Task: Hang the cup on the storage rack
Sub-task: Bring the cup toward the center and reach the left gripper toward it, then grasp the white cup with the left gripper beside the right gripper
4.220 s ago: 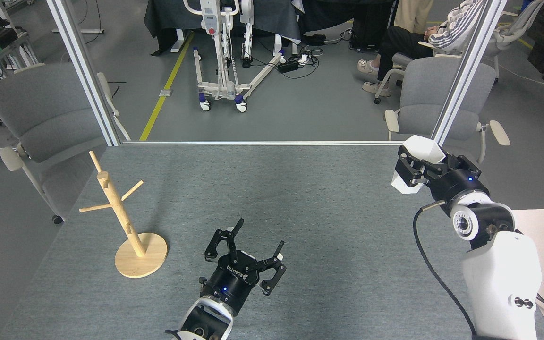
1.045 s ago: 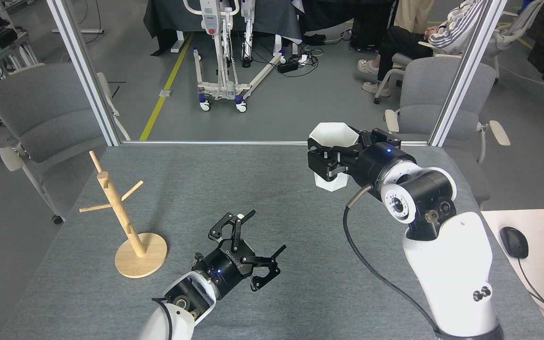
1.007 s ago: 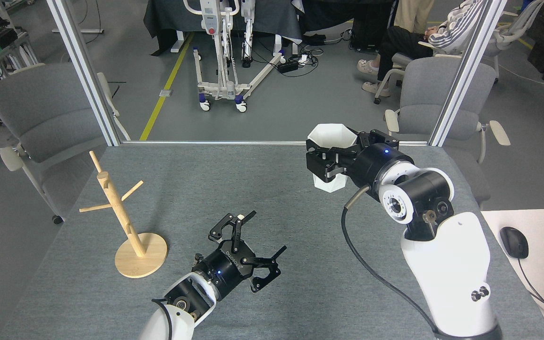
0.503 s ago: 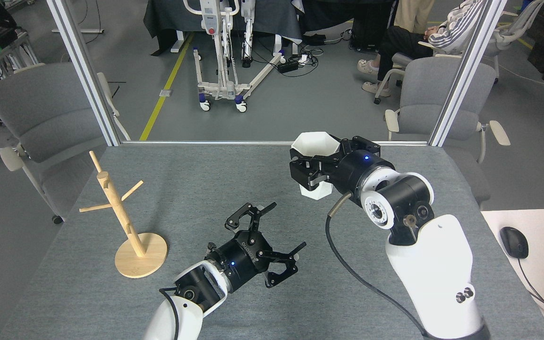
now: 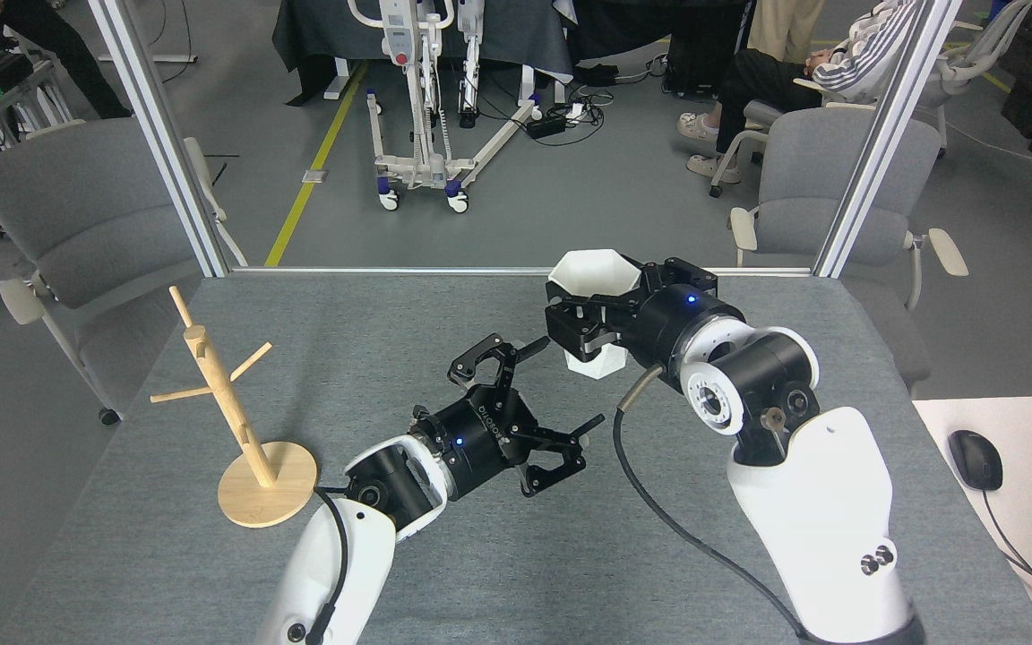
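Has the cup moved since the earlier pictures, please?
Yes. The cup, held in the right hand, has travelled left from the right post toward the table's middle, nearer the storage rack.

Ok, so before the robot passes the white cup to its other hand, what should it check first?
1. Right gripper shut on the cup: ok.
2. Cup upright, mouth up: ok.
3. Left gripper open to take it: ok, fingers spread wide.
4. Left gripper lined up with the cup: not ok, it sits lower and to the left, apart from the cup.
5. Cup handle facing the left gripper: cannot tell, the handle is hidden.
6. Storage rack standing with free pegs: ok, nothing hangs on it.
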### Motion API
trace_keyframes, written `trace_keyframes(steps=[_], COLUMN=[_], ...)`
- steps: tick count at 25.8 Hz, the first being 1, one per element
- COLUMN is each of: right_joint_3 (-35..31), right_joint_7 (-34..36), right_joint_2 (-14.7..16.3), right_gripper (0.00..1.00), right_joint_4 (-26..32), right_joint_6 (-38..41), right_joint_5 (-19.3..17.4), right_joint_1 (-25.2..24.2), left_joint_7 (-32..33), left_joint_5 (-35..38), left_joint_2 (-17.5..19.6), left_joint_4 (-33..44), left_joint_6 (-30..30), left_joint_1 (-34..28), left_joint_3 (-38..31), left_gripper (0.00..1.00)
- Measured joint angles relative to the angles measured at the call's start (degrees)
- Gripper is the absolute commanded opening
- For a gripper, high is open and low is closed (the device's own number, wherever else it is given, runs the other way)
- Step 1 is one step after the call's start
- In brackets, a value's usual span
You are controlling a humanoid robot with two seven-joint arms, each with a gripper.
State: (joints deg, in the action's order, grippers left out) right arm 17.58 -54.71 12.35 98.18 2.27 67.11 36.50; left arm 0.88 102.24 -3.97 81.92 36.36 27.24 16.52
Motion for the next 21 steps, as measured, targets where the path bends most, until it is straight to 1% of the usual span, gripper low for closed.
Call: trace_keyframes(steps=[8,16,21], right_joint_3=[0.00,-0.01,0.01], right_joint_7=[0.24,-0.08,-0.12], right_joint_2=[-0.60,-1.25,-1.60], right_gripper=[0.00,0.00,0.00], right_joint_4=[-0.01,-0.08,-0.10], right_joint_6=[0.03,-0.06,0.06], right_joint_5=[0.72,1.52,1.91], right_joint_1=[0.07,0.06,0.06], left_joint_7=[0.51,4.18,6.01], left_joint_5=[-3.74,-5.94,-6.80], left_joint_2=[0.10,-0.05,-0.96], left_joint_4=[-1.61,-3.64,-6.98], left_joint_6=[1.79,3.27,3.70], left_joint_1=[2.31,4.71,6.73], left_joint_3=[0.05,0.07,0.04], left_gripper=[0.99,0.99,0.99])
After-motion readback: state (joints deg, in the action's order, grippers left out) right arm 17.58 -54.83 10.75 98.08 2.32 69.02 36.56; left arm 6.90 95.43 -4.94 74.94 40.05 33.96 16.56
